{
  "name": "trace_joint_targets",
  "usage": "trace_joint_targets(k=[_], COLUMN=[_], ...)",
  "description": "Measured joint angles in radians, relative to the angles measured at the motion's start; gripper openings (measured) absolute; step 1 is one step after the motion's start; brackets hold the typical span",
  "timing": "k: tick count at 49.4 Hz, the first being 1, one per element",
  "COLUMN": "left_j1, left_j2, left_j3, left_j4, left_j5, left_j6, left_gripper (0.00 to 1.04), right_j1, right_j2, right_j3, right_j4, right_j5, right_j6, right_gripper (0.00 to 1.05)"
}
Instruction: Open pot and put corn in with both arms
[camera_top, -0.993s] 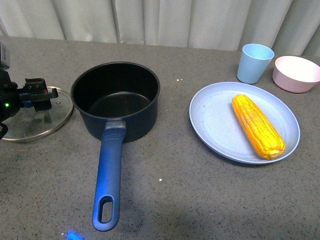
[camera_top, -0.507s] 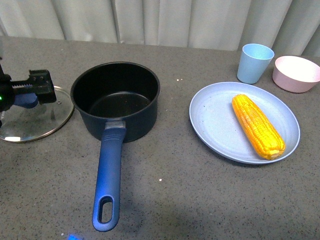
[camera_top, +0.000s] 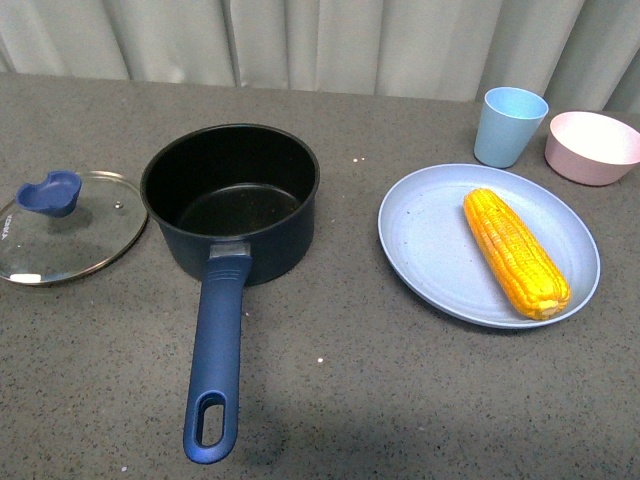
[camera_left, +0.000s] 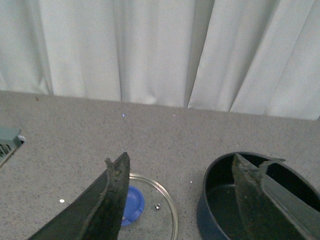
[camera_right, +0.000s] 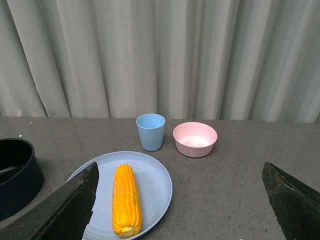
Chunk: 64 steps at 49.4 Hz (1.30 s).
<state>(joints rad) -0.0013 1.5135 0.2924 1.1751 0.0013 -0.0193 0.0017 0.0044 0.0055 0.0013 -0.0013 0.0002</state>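
Now the left gripper (camera_left: 180, 160), spread wide and empty, has been withdrawn from the front view, lid (camera_top: 62, 228) left beside the opened pot (camera_top: 232, 200); corn (camera_top: 515, 252) is yet to be taken by the right gripper (camera_right: 180, 170), likewise wide and empty.

Navy pot (camera_top: 232, 200), black inside; yellow-orange corn (camera_top: 515, 252) in kernel rows; pale blue plate (camera_top: 430, 240); pink bowl (camera_top: 592, 148)

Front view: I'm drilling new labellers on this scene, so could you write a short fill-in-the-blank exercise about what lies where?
1. The corn lies on a pale blue ____.
2. The glass lid beside the pot has a ____ knob.
3. The bowl next to the blue cup is ____.
Missing words: plate; blue; pink.
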Motion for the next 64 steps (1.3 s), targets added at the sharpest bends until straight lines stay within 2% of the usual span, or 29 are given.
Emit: trace_joint_targets(k=[20,42,64], left_j1=[0.000,0.000,0.000], left_j2=[-0.309,-0.602,-0.921], left_j3=[-0.165,-0.251,-0.273], left_j4=[-0.114,-0.319,-0.593], left_j5=[-0.001,-0.001,-0.001], left_j6=[0.010,0.012,0.012], left_gripper=[0.04,0.04,0.04], right_j1=[0.000,0.000,0.000], right_j2=[0.000,0.000,0.000], right_j3=[0.000,0.000,0.000], right_j4=[0.000,0.000,0.000], right_j5=[0.000,0.000,0.000], right_j6=[0.000,0.000,0.000], right_gripper=[0.96,0.96,0.96])
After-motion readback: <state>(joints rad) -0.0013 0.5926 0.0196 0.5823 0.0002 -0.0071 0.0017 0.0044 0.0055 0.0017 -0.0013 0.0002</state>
